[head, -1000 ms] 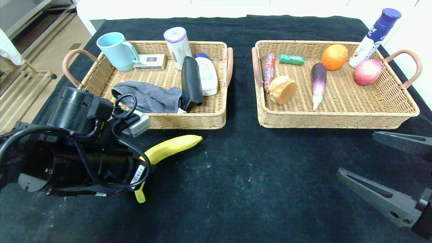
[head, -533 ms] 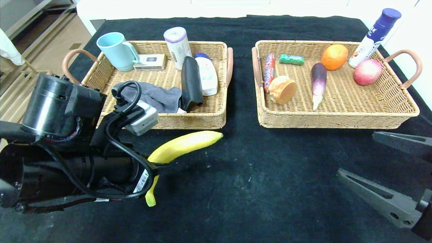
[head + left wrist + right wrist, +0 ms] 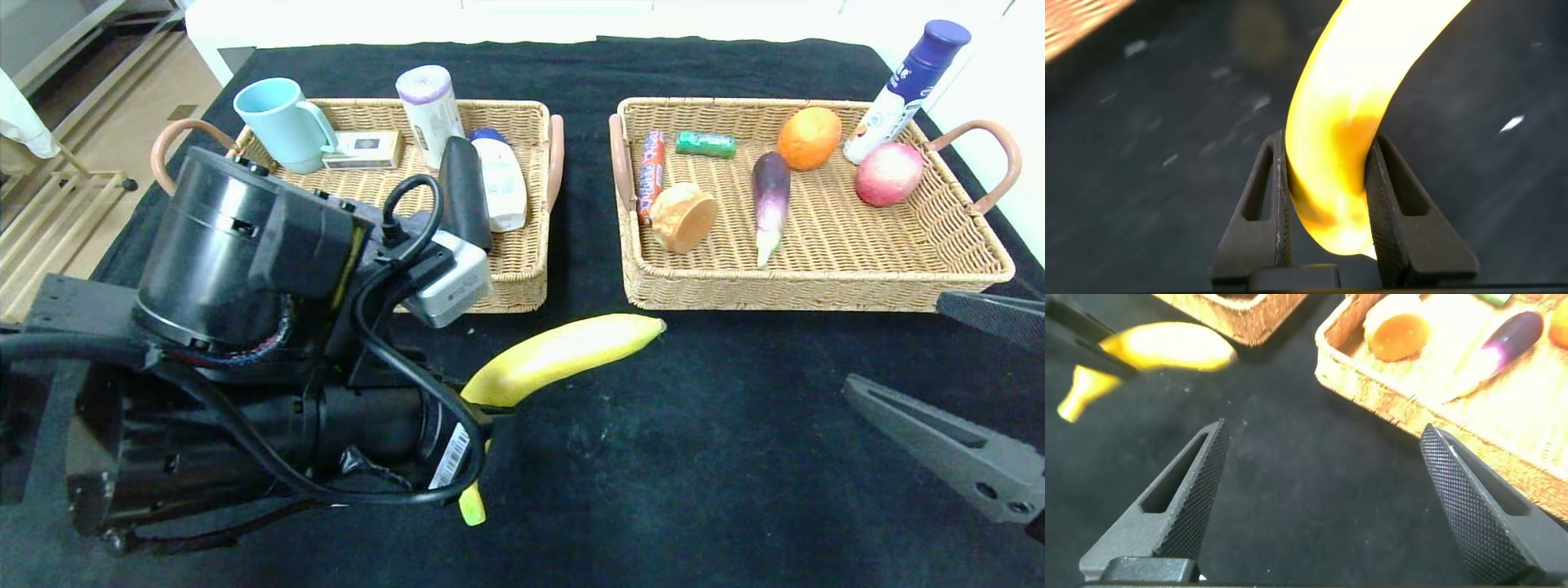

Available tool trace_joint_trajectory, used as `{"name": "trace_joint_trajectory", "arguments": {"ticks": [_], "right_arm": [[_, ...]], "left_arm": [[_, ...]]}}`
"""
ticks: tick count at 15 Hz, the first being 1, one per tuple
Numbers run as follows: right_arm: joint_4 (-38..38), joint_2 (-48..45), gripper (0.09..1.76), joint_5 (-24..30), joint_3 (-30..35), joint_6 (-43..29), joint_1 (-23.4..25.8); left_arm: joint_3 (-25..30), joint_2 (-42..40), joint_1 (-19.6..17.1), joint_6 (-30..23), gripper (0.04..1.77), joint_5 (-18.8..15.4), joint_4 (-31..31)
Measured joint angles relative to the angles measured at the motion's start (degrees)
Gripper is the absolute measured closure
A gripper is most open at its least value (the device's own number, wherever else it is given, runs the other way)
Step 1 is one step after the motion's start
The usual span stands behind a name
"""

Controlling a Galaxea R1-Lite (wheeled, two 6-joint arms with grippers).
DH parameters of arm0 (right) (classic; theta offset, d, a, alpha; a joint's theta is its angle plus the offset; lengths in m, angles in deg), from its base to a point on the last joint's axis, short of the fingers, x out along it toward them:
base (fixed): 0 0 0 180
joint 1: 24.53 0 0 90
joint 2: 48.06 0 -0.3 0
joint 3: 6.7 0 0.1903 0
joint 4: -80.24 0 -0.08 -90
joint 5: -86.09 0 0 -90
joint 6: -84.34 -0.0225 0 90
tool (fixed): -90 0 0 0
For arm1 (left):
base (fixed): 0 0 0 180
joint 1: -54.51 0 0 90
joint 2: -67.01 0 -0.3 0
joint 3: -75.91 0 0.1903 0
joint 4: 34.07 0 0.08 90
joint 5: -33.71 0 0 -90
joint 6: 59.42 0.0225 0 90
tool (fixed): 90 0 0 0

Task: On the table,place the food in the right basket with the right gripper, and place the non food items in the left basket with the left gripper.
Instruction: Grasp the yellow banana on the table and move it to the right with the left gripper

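- Yellow banana [image 3: 563, 356] in the head view is held near its stem end by the left gripper [image 3: 482, 408], above the black tablecloth [image 3: 653, 457]; its free tip points to the right, just in front of the right basket's near left corner.
- Wicker left basket [image 3: 522, 282] holds a light blue mug [image 3: 282, 122], a small white box [image 3: 363, 149], a white roll with a purple top [image 3: 429, 102], a black pouch [image 3: 464, 188] and a white bottle [image 3: 502, 180]; the left arm hides its near left part.
- Wicker right basket [image 3: 816, 290] holds a red wrapped stick [image 3: 651, 167], a green packet [image 3: 705, 144], a round bun [image 3: 683, 216], an eggplant [image 3: 771, 200], an orange [image 3: 808, 137] and a pink apple [image 3: 888, 173]; a white spray can with a purple cap [image 3: 906, 86] leans at its far right corner.
- Right gripper [image 3: 971, 392] hangs low at the right, in front of the right basket, its jaws spread wide and holding nothing.
- Left wrist view: the left gripper [image 3: 1331, 204] has both dark fingers [image 3: 1392, 204] clamped against the sides of the banana [image 3: 1347, 122], which bends away over the dark cloth.
- Right wrist view: the right gripper [image 3: 1327, 469] shows two textured fingertips [image 3: 1204, 490] far apart over bare cloth; the banana [image 3: 1159, 351] lies beyond them, and the bun [image 3: 1396, 331] and eggplant [image 3: 1503, 339] sit in the right basket [image 3: 1388, 396].
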Motion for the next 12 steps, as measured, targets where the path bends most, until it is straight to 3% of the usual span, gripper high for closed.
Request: {"name": "trace_joint_trajectory", "arguments": {"ticks": [8,12], "right_arm": [[0.1,-1.8,0.14,-0.1,-0.8,0.5,0.1],[0.3,-2.0,0.14,-0.1,-0.9,0.7,0.1]], "left_arm": [[-9.9,10.4,6.8,-4.8,1.2,-0.2,-0.1],[-11.6,14.5,8.1,-5.7,1.2,-0.6,-5.9]]}}
